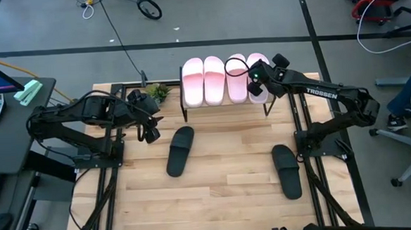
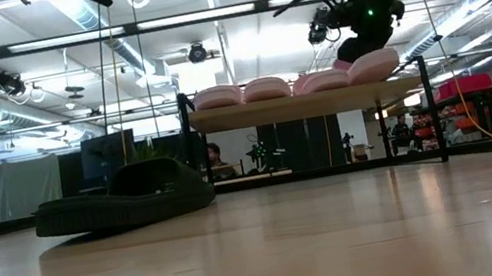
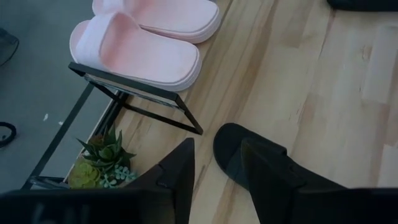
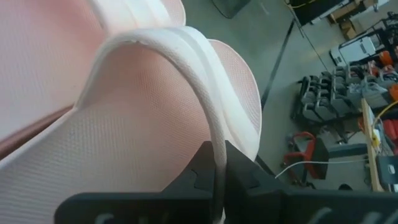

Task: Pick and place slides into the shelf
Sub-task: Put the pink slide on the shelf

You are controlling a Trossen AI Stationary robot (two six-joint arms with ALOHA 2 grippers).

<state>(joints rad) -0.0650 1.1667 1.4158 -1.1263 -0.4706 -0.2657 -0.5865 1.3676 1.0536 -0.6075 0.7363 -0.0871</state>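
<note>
Four pale pink slides lie side by side on the shelf (image 1: 226, 104), whose top board (image 2: 301, 105) stands at the table's far edge. My right gripper (image 1: 257, 79) is above the rightmost pink slide (image 1: 258, 64) and shut on it. One black slide (image 1: 180, 150) lies flat on the table left of centre, another black slide (image 1: 286, 170) on the right. My left gripper (image 1: 150, 130) is open, just left of the first black slide's far end (image 3: 229, 152), touching nothing. My right gripper pinches the rightmost pink slide's strap at its edge (image 4: 213, 140), which runs between the two fingers (image 4: 199, 177). It comes from above, slanting in from the table's right. The slide (image 2: 370, 65) sits slightly tilted on the shelf board beside the other pink slides.
A small potted succulent (image 1: 156, 92) stands on the table left of the shelf, close to my left gripper. The shelf's thin black legs (image 3: 137, 99) reach down to the table. Bare wood lies between the two black slides and toward the near edge.
</note>
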